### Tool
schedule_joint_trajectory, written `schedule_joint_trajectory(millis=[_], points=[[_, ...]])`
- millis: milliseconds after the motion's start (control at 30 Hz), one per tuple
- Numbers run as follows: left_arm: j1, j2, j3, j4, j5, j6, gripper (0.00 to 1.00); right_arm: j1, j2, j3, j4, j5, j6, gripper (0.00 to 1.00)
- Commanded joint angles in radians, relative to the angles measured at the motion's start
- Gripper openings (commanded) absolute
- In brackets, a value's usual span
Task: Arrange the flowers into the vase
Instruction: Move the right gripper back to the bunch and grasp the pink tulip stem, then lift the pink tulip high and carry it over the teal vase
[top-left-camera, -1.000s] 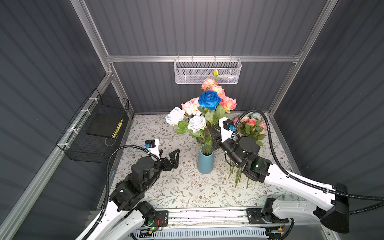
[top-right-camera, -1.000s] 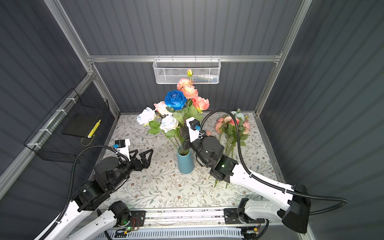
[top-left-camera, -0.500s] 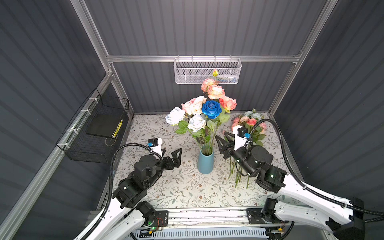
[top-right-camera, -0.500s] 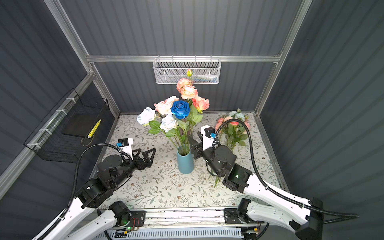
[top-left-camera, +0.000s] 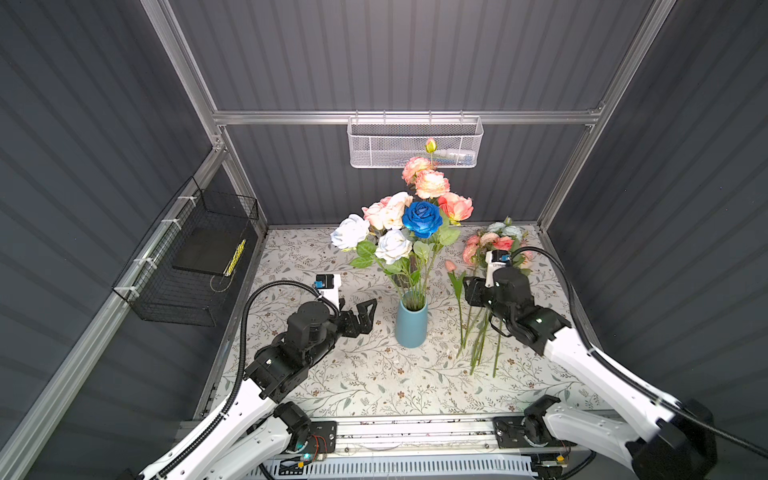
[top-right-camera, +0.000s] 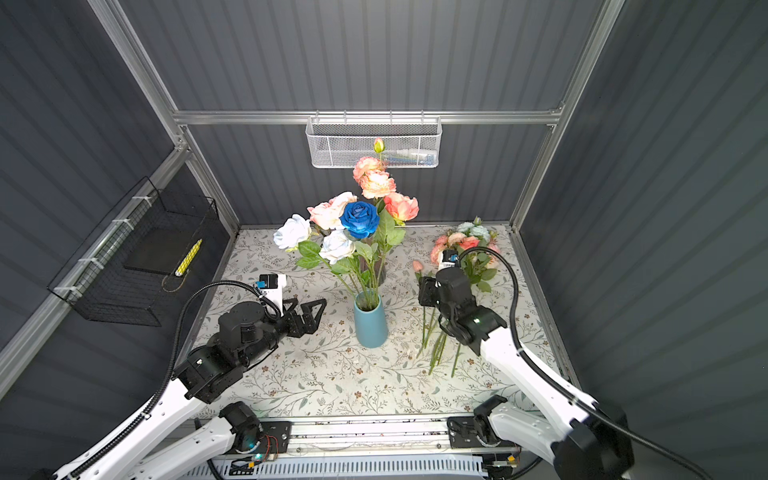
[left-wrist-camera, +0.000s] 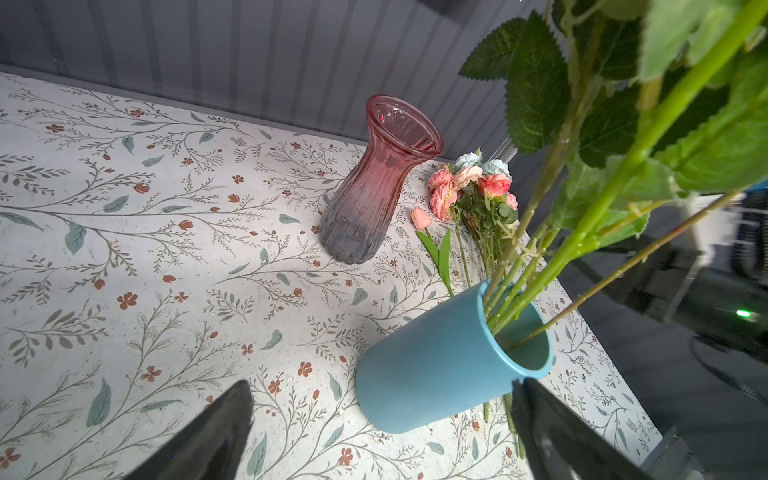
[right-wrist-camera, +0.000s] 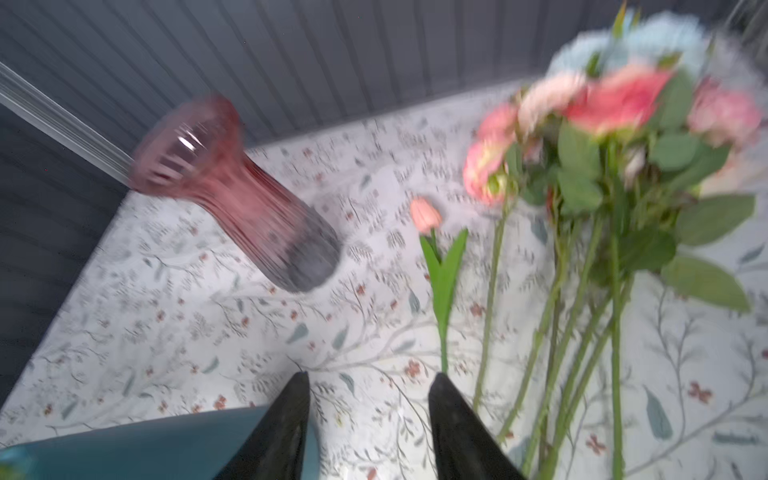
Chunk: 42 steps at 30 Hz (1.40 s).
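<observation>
In both top views, most flowers (top-left-camera: 422, 218) stand in the blue vase (top-left-camera: 410, 324), and a loose bunch (top-left-camera: 494, 245) lies flat to its right. My left gripper (top-left-camera: 368, 316) waits wide open beside the vase, probably to steady it.

Left wrist view: its jaws frame the vase.

Right wrist view: my right gripper (right-wrist-camera: 370, 399) is open and empty, facing the tulip (right-wrist-camera: 426, 214), likely my next pick.

Both top views sharp; bright counter (top-left-camera: 374, 374), dark walls (top-left-camera: 104, 124) bowed at edges. Right wrist view motion-blurred; left wrist near leaves (left-wrist-camera: 706, 137) soft.
</observation>
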Motion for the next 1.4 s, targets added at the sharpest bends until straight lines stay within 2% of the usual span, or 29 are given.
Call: schedule_joint_trajectory(millis=[0, 133, 333, 633, 733, 833, 967, 1067, 1200, 1367], points=[[-0.004, -0.022, -0.012, 0.011, 0.007, -0.017, 1.0, -0.031, 0.191, 0.086, -0.121, -0.159, 0.004, 0.5], [-0.003, -0.049, -0.012, -0.02, -0.005, -0.019, 1.0, -0.062, 0.427, 0.196, -0.133, -0.142, -0.013, 0.49], [-0.004, -0.103, -0.003, -0.078, -0.036, -0.013, 1.0, -0.108, 0.663, 0.356, -0.182, -0.081, -0.027, 0.52], [-0.004, -0.135, -0.013, -0.094, -0.059, -0.012, 1.0, -0.128, 0.845, 0.532, -0.329, -0.039, -0.069, 0.52], [-0.004, -0.127, -0.011, -0.094, -0.058, -0.011, 1.0, -0.128, 0.879, 0.568, -0.348, -0.038, -0.082, 0.48], [-0.004, -0.121, -0.008, -0.094, -0.057, -0.011, 1.0, -0.129, 0.896, 0.587, -0.357, -0.042, -0.09, 0.36], [-0.004, -0.12, -0.008, -0.093, -0.057, -0.011, 1.0, -0.131, 0.854, 0.565, -0.318, -0.057, -0.103, 0.16], [-0.004, -0.116, -0.006, -0.093, -0.055, -0.012, 1.0, -0.128, 0.738, 0.481, -0.213, -0.081, -0.121, 0.09], [-0.004, -0.108, -0.001, -0.093, -0.057, -0.013, 1.0, -0.117, 0.514, 0.334, -0.053, -0.099, -0.126, 0.05], [-0.004, -0.101, 0.01, -0.09, -0.056, -0.01, 1.0, -0.079, 0.215, 0.177, 0.05, -0.065, -0.13, 0.05]])
